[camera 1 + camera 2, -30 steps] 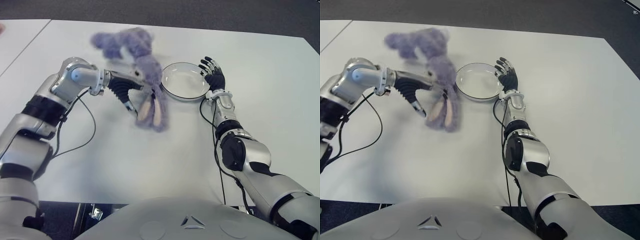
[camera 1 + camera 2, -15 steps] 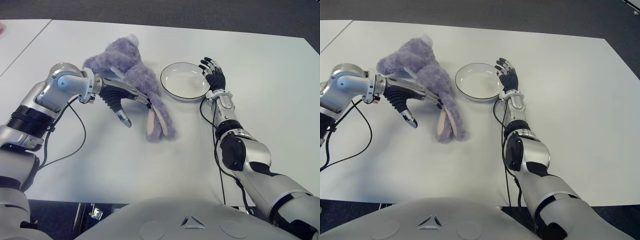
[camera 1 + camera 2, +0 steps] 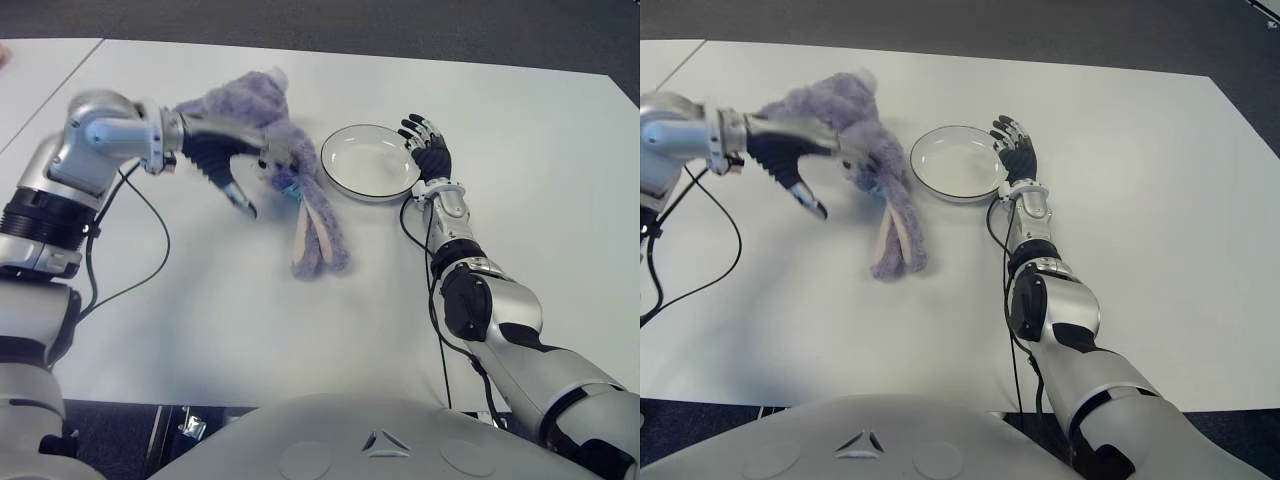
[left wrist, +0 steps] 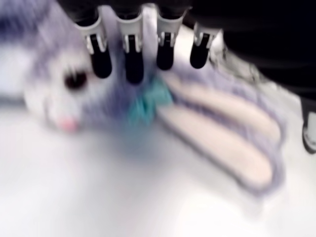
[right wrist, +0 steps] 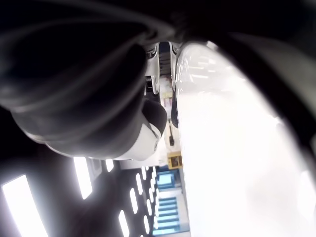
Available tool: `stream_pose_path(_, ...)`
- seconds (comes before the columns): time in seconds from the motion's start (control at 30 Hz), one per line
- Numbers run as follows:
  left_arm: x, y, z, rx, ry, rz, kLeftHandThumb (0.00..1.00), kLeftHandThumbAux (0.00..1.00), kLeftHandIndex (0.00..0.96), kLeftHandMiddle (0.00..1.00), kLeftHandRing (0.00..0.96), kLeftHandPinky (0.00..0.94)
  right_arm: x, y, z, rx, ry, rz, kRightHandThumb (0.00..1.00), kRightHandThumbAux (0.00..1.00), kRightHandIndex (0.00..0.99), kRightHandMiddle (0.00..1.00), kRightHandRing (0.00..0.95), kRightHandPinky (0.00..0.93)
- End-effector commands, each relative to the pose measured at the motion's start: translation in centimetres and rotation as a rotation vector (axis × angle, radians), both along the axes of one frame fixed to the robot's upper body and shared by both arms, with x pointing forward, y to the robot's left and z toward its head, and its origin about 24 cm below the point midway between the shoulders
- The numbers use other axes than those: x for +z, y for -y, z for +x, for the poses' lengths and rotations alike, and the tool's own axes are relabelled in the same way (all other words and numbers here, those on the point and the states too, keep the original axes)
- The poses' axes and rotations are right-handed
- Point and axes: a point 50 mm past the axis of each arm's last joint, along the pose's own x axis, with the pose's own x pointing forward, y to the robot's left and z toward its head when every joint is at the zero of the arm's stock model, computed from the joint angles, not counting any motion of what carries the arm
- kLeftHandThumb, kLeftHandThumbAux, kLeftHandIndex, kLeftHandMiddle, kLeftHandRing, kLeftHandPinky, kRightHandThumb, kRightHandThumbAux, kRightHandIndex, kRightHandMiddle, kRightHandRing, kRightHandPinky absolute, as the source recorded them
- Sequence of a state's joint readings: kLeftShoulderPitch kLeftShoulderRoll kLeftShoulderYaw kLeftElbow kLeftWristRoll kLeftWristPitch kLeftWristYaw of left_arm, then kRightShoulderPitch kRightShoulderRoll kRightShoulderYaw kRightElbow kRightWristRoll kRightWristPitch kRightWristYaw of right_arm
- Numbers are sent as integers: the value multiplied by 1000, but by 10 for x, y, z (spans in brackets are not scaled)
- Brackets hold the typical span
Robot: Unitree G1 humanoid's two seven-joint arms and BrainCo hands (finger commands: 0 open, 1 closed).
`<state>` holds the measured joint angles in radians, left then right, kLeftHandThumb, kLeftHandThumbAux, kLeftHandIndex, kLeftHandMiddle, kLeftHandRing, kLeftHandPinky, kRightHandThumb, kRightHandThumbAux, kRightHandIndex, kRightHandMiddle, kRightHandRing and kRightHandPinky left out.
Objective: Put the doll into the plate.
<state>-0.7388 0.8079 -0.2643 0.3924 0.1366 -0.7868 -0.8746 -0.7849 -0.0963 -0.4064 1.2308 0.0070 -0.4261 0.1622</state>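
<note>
**Doll beside the plate, under my left hand**

My left hand [image 3: 225, 160] reaches over the purple doll [image 3: 290, 170], which lies on the white table [image 3: 520, 160] just left of the plate [image 3: 368, 162]. My left fingers [image 4: 133, 66] are stretched out across the doll's head, not closed around it; its long ears trail away from the plate toward me. The plate holds nothing. My right hand [image 3: 428, 150] shows at the plate's right rim, its fingers spread and holding nothing.
</note>
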Motion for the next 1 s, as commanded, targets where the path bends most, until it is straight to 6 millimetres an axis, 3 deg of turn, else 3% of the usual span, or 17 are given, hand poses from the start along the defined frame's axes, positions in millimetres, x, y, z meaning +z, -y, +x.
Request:
stream_pose_path(0.03, 23, -2, 14, 2, 222, -456, 70, 540, 197, 174, 245, 352, -109, -10, -74, -9, -476, 99, 820, 917, 189, 211, 187, 210)
stream_pose_path(0.17, 20, -4, 16, 21, 264, -609, 161, 567, 230, 237, 312, 430, -109, -10, -74, -8, -476, 94, 817, 919, 187, 215, 189, 214)
stream_pose_path(0.33, 17, 0, 15, 34, 346, -722, 246, 556, 258, 279, 348, 436, -109, -11, -75, 5, -471, 83, 813, 920, 183, 217, 189, 213)
stream_pose_path(0.63, 24, 19, 5, -21, 549, -661, 303, 541, 266, 290, 334, 333, -109, -11, -76, 28, -464, 67, 714, 942, 165, 203, 178, 197)
stream_pose_path(1.0, 37, 36, -12, -249, 956, -544, 366, 506, 252, 312, 321, 273, -109, -12, -75, 42, -467, 36, 595, 973, 155, 196, 178, 187)
